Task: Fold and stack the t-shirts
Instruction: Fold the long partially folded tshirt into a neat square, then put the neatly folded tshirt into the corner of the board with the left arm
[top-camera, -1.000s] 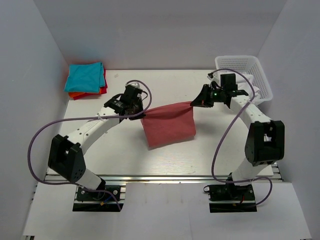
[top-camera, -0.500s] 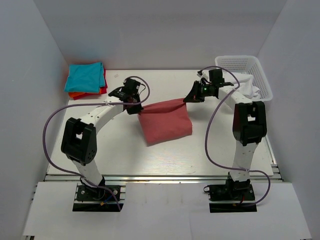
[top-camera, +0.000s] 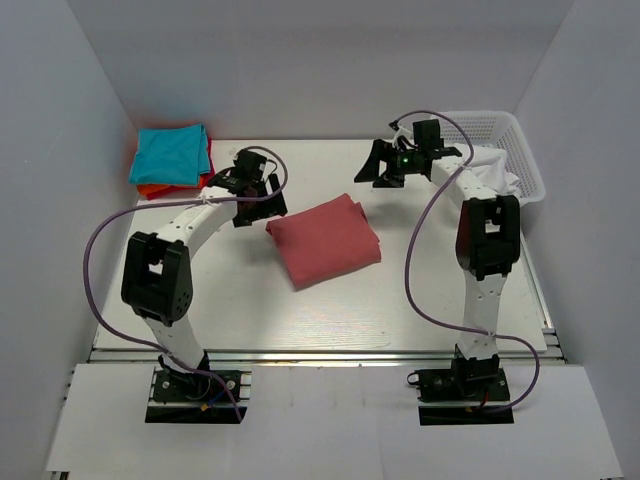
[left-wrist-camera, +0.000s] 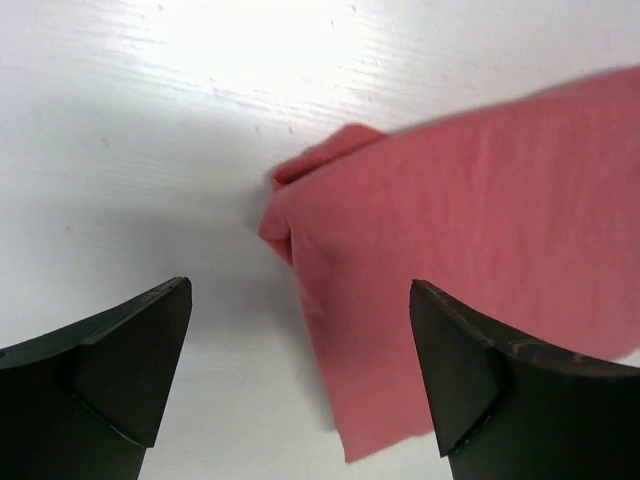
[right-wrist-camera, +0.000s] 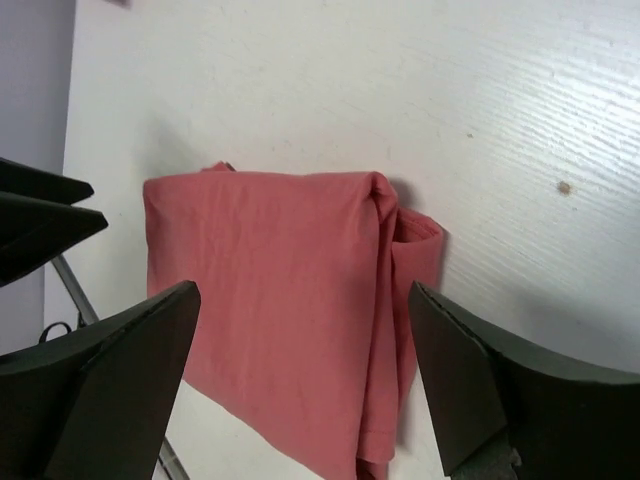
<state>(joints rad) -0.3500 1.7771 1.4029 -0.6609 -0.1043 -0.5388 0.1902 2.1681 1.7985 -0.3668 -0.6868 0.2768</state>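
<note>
Released since a second ago: salmon-red t-shirt now lies folded on the table, centre frame, not strung between arms. Rumpled rectangle, tilted. Teal-topped stack upper left, top view only. Left hand and right hand both open, empty, off its upper corners; wrist views show layered fold edges.

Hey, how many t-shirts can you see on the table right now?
4. A salmon-red shirt lies folded in the middle. A teal shirt tops a pile in the far left corner, with edges of a red shirt and an orange shirt beneath. More may be hidden there.
</note>
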